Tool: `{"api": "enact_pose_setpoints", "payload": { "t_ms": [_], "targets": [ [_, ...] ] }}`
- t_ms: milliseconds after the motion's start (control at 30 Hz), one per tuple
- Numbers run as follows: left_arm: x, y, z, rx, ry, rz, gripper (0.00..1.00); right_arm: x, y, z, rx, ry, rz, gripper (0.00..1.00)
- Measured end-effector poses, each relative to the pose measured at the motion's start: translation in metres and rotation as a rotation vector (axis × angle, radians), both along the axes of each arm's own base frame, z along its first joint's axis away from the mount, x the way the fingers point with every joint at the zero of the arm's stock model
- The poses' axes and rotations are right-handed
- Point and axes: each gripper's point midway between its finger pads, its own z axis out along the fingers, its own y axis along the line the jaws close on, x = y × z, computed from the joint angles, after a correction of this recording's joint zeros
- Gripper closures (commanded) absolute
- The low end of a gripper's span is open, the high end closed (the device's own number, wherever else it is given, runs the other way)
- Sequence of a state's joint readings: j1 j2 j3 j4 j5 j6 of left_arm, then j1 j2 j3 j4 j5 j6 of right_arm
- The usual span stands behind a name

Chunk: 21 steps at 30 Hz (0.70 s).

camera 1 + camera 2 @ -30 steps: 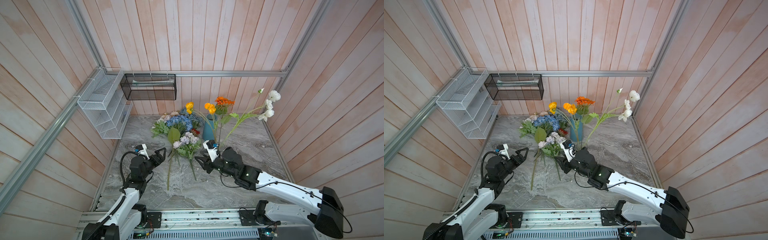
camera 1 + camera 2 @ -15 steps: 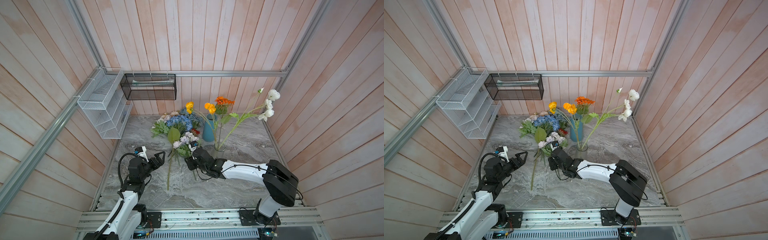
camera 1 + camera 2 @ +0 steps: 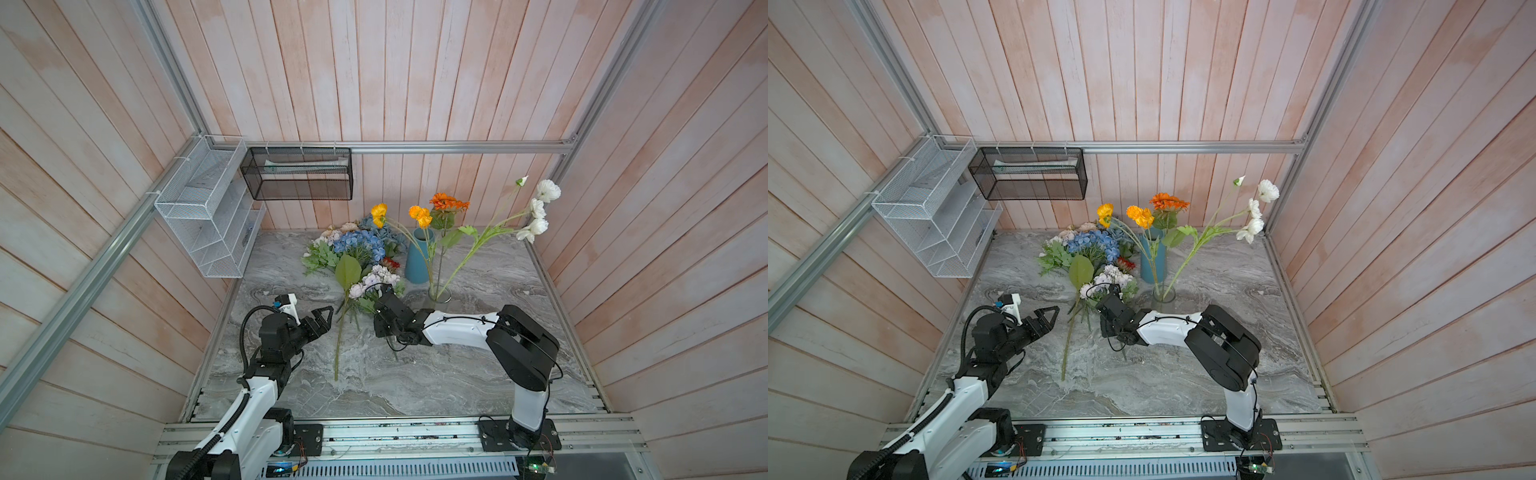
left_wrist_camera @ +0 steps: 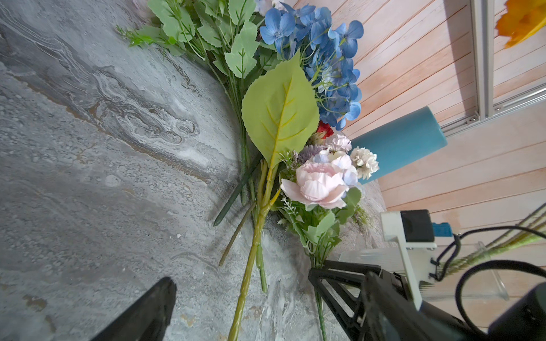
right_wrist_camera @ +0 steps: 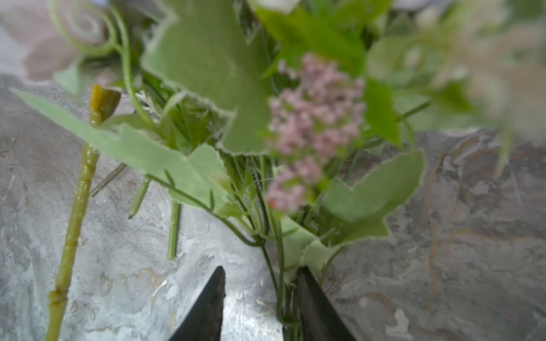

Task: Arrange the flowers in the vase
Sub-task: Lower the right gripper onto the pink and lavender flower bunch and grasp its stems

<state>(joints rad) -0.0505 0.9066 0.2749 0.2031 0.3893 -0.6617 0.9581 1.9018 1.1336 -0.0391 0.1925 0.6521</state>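
Observation:
Loose flowers lie in a pile at the back of the table: a bright blue hydrangea [image 3: 359, 245] [image 4: 328, 59], a big-leafed stem [image 3: 348, 270] and a lilac and pink bunch [image 3: 376, 279] [image 4: 319, 183]. My right gripper [image 3: 379, 322] [image 5: 260, 270] is down over the lilac bunch's thin stems [image 5: 280, 295]. Its jaws stand apart, and the stems lie between them against one finger. My left gripper [image 3: 324, 320] [image 4: 240, 282] hovers open just left of the pile, holding nothing. A teal vase [image 3: 419, 257] and a clear glass vase [image 3: 439, 293] hold orange, yellow and white flowers [image 3: 538, 208].
A white wire rack [image 3: 203, 208] and a black mesh basket [image 3: 297, 174] hang on the back left walls. Wooden walls close in three sides. A long yellow-green stem [image 3: 338, 349] lies between the two grippers.
My right gripper has swung left from beside the glass vase to the lilac bunch, with the elbow folding up. Its jaws have narrowed slightly. The left arm has hardly moved.

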Motion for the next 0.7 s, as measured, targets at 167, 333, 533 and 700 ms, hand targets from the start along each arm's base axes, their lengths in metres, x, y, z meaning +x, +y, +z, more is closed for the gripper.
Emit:
{"api": "enact_pose_setpoints", "payload": {
  "t_ms": [167, 333, 533, 700],
  "targets": [
    [0.001, -0.001, -0.005, -0.002, 0.014, -0.006, 0.0, 0.004, -0.003, -0.005, 0.002, 0.022, -0.011, 0.61],
    [0.001, -0.003, -0.006, -0.007, 0.018, -0.016, 0.0, 0.001, -0.002, -0.004, 0.006, 0.041, 0.001, 0.58],
    [0.001, -0.004, -0.003, -0.013, 0.01, -0.02, 0.0, -0.008, -0.009, 0.024, 0.047, 0.033, 0.014, 0.5],
    [0.002, -0.005, 0.0, -0.026, 0.002, -0.025, 0.0, -0.009, -0.012, 0.035, 0.048, 0.017, 0.022, 0.44]
  ]
}}
